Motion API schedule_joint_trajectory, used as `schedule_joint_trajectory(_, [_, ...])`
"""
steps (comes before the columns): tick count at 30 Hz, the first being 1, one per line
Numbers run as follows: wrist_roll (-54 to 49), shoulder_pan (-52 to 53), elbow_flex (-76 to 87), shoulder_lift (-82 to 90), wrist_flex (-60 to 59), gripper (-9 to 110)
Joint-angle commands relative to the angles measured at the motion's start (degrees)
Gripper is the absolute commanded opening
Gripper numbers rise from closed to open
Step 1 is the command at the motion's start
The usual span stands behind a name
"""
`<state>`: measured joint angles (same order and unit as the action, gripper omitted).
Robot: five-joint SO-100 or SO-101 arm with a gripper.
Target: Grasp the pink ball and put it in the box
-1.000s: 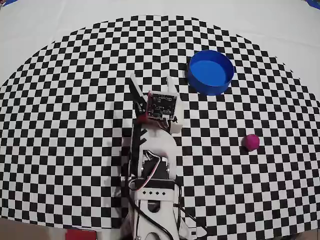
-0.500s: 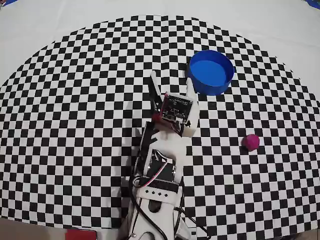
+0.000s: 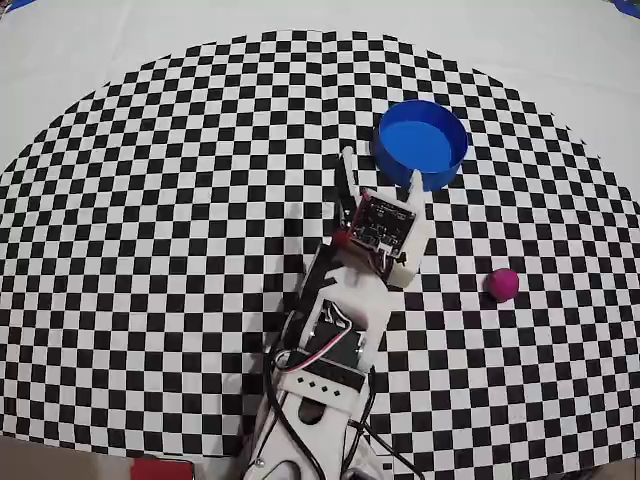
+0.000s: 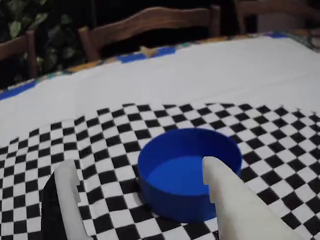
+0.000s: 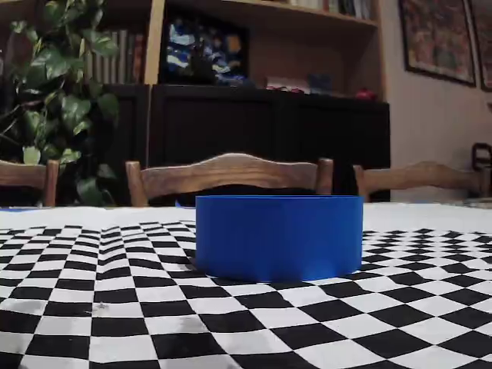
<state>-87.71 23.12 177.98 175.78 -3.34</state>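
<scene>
Though close to the box [image 3: 423,143], gripper [image 3: 380,175] wide apart, empty, well clear of the pink ball [image 3: 502,284].

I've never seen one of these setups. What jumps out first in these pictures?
The black-and-white checkered cloth covers much of the table. On it, in the overhead view, the bright blue box sits near the top right, with the small pink ball alone lower right. The white arm reaches up from the bottom edge, its open, empty tool pointing at the box.
</scene>
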Motion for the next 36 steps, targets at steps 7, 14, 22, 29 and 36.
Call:
schedule_joint_trajectory(7, [-0.6, 7.0, 0.4, -0.5, 1.1, 29])
schedule_joint_trajectory(14, [-0.6, 11.2, 0.4, -0.7, 1.2, 29])
schedule_joint_trajectory(22, [-0.6, 17.3, 0.4, -1.0, 1.2, 29])
schedule_joint_trajectory(29, [-0.6, 22.5, 0.4, -1.5, 0.9, 29])
schedule_joint_trajectory(36, [-0.6, 25.8, 0.4, -1.5, 0.9, 29])
